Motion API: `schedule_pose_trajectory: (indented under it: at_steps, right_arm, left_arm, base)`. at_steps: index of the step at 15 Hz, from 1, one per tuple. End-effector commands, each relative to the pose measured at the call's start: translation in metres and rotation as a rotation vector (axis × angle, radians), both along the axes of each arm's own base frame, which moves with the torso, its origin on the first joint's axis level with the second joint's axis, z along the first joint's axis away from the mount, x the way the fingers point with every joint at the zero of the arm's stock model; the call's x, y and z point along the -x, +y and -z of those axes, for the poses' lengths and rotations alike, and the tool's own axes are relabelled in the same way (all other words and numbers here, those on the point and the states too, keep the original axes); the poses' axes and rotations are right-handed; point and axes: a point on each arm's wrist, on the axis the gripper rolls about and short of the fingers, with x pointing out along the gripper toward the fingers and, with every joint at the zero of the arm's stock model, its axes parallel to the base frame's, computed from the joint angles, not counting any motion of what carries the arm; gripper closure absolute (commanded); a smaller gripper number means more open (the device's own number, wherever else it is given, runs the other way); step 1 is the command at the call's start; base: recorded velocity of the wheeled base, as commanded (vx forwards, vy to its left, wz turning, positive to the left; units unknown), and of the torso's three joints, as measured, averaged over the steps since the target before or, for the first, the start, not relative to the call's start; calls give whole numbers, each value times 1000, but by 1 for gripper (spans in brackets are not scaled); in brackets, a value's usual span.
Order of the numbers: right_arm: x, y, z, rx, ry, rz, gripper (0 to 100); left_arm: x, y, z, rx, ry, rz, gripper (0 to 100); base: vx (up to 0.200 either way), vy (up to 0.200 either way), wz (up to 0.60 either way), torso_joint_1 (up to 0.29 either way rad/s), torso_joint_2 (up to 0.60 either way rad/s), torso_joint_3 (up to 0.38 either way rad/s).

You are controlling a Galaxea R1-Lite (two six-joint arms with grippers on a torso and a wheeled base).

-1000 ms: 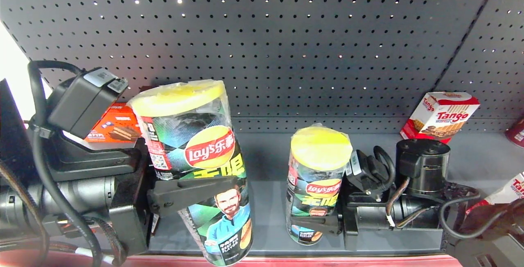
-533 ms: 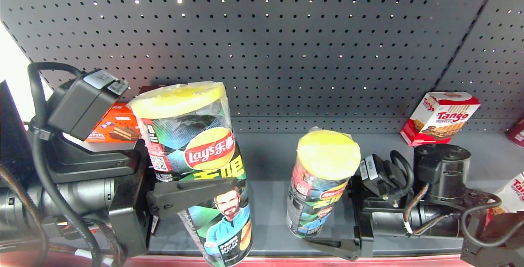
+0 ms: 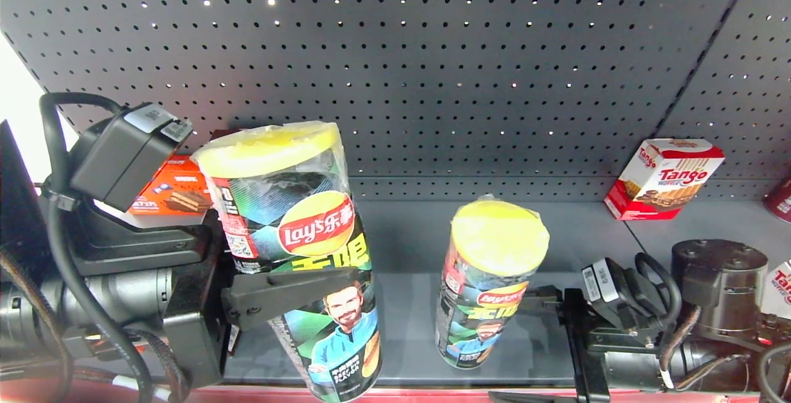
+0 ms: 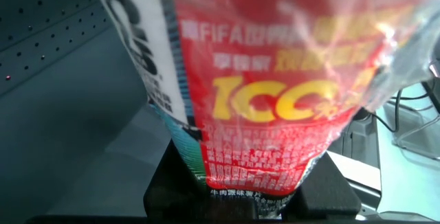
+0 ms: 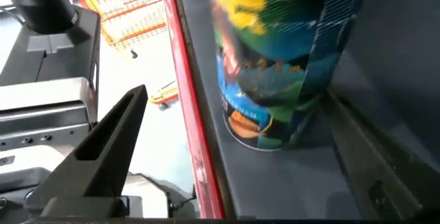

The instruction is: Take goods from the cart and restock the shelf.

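Two yellow-lidded cardboard chip cans: the smaller can (image 3: 488, 292) stands near the front edge of the grey metal shelf (image 3: 401, 236), bare room behind it. Right gripper (image 3: 522, 347) beside it, fingers spread apart; left gripper (image 3: 315, 282) clamps the larger can (image 3: 284, 205).

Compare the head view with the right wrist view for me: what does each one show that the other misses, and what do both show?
Head view alone: the left gripper shut on the held chip can, the orange box behind that arm, the wafer box at the shelf's back right, and the pegboard.
Right wrist view alone: the orange wire cart on the floor below.
Both: the standing chip can on the shelf, with the right gripper open.
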Motion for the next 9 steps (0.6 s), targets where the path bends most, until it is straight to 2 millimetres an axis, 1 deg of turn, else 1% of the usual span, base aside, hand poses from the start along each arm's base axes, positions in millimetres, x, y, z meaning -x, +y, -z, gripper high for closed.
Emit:
schedule_pose_trajectory:
  at_steps: [1, 3, 4, 6, 7, 8, 9]
  right_arm:
    - [12, -16, -12, -22, -50, 59, 0]
    - [24, -40, -27, -54, -115, 152, 0]
    - [32, -54, -38, -80, -169, 203, 0]
    - [51, -74, -57, -120, -271, 316, 0]
    - [66, -84, -67, -138, -312, 385, 0]
    - [82, -93, -75, -156, -336, 434, 0]
    - [85, -94, -75, -159, -336, 442, 0]
  left_arm:
    - [0, 0, 1, -2, 4, 0, 100]
    - [2, 1, -1, 3, -5, 0, 100]
    - [3, 2, -1, 4, -7, 2, 100]
    - [4, 2, -2, 6, -9, 3, 100]
    - [4, 2, -2, 6, -11, 3, 100]
    - [4, 2, -2, 6, -11, 3, 100]
    - [4, 2, -2, 6, -9, 3, 100]
  base:
    - [0, 0, 0, 0, 0, 0]
    - [0, 0, 0, 0, 0, 0]
    - [0, 0, 0, 0, 0, 0]
    - [0, 0, 0, 0, 0, 0]
    - [0, 0, 0, 0, 0, 0]
    - [0, 0, 0, 0, 0, 0]
    - [0, 0, 0, 0, 0, 0]
